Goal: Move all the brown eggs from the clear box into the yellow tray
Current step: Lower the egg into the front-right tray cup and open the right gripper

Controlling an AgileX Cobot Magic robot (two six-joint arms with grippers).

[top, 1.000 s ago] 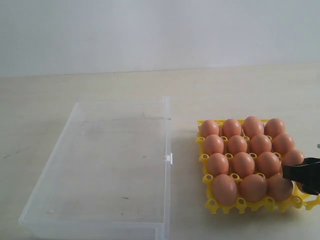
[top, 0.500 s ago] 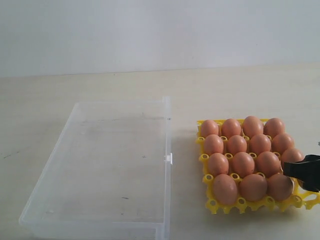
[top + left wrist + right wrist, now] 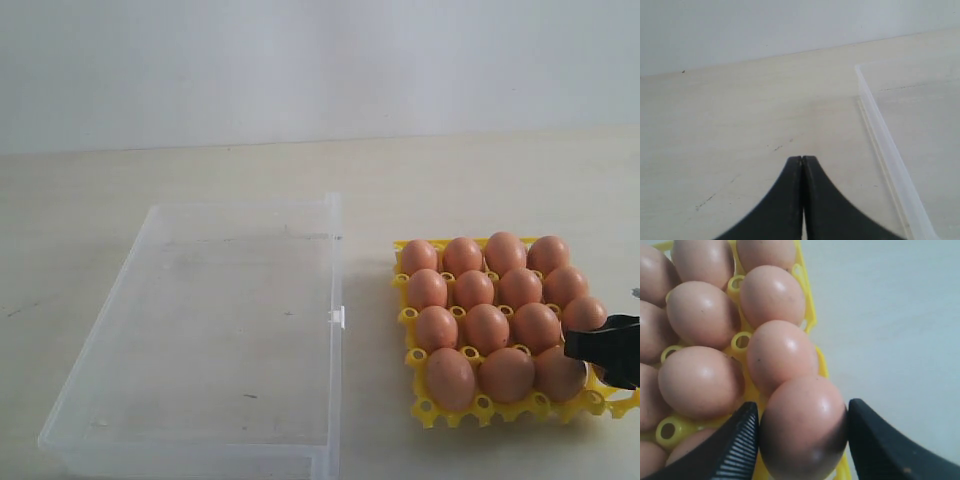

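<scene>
One box (image 3: 200,320), one tray (image 3: 428,409) and fifteen eggs (image 3: 486,328) can be counted in the exterior view. The tray lies on the table (image 3: 450,180) to the right of the box and apart from it, and every egg seen is seated in it. Four rows are made out, but only three eggs are shown in the nearest. Its right corner is covered by the right gripper (image 3: 803,407), which is itself cut off by the frame edge.

That corner is shown only in the right wrist view, where a sixteenth egg (image 3: 800,440) sits between widely spread jaws, each finger very close to its side. Whether it is actually squeezed cannot be told. Most of the tray is cropped out of this view.

The left gripper (image 3: 802,160) is seen only in the left wrist view. Its jaws are pressed together with nothing between them, above the table near a box wall.
</scene>
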